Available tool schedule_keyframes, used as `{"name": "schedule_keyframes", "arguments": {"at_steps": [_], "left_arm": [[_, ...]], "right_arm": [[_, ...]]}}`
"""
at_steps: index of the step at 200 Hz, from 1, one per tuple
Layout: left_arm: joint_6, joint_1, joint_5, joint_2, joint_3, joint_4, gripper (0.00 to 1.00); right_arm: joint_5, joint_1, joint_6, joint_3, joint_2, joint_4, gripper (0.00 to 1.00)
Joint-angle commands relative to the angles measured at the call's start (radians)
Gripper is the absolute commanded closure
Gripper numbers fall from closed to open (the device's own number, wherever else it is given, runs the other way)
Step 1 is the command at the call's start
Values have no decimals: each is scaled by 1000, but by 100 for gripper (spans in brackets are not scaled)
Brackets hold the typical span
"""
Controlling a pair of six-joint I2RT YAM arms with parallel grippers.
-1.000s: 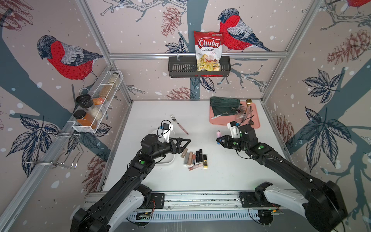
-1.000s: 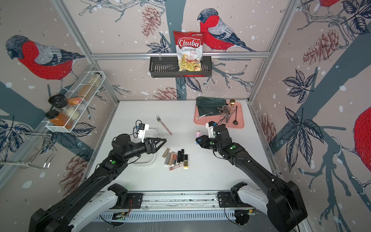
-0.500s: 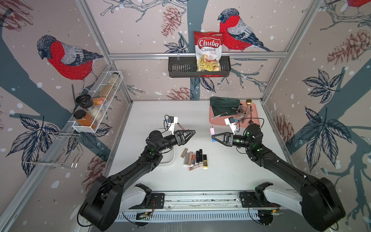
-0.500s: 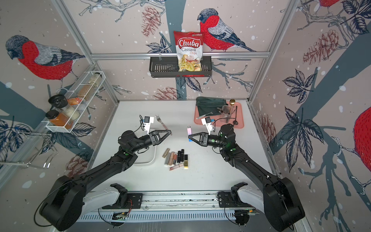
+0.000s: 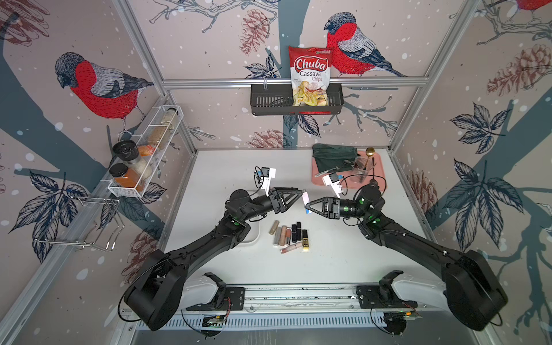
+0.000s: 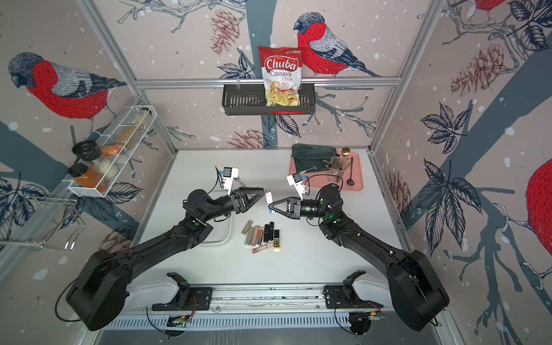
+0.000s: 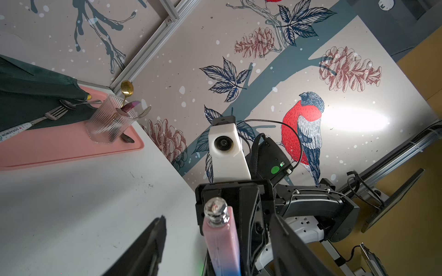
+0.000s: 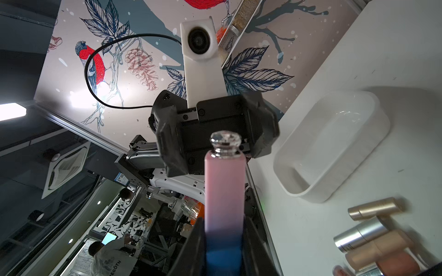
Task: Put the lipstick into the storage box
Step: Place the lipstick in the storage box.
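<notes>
**Entry: lipstick** [image 5: 306,198], a slim square tube, pink shading to blue at one end, with a clear faceted knob on the pink end. It is held off the tabletop [image 5: 343,257] at the centre of both top views, between the two arms and outside the storage box.

**Right gripper** [image 5: 309,206] reaches in from the right of the frame. Its fingers are clamped on the blue end of the tube (plainest in the right wrist view [image 8: 224,191], low in the frame).

**Left gripper** [image 5: 299,193] reaches in from the left of the frame. Its fingers stand apart, one on each side of the pink half. In the left wrist view [image 7: 222,239] there is a clear gap between the tube and the finger at lower centre-left.

**Storage box**: a white tub on the tabletop, left of centre. The left arm covers most of it in the top views, so only a rounded corner [image 5: 255,236] shows. The right wrist view shows it whole [image 8: 334,143] at the right of the frame.

**Cluster of tubes** [image 5: 288,234]: gold, silver, peach and black, lying together on the tabletop just below centre and just right of the box.

**Pink tray** [image 6: 357,167], upper right, carries a green cloth [image 5: 331,155] and a ribbed glass [image 7: 110,124] of cutlery.
</notes>
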State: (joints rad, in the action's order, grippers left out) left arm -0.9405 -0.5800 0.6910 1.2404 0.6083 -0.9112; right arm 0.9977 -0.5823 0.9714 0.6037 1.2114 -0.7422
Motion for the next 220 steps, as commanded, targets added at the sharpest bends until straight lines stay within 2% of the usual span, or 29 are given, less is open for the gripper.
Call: {"name": "schedule_keyframes", "arguments": {"at_steps": [1,50,106,182,207,220], "left_arm": [[27,-15,-3,8,13,-25,30],[39,-37,14,15,27,-17,44],[40,-44,50,22,27,-5,51],[39,-44,74,28,34,5,85],[37,-44,84,28,34,6,95],[41,-44,85,28,33,13,98]], "right_arm": [[-12,-11,-1,17,5,-36,79],[-20,-16,-2,27,18,-32,79],[-21,-20,-18,34,16,-10,79],[-31,-23,-30,30,11,6,79],[-37,-24,-37,34,11,17,66],[-40,-24,-43,37,10,26,49]]}}
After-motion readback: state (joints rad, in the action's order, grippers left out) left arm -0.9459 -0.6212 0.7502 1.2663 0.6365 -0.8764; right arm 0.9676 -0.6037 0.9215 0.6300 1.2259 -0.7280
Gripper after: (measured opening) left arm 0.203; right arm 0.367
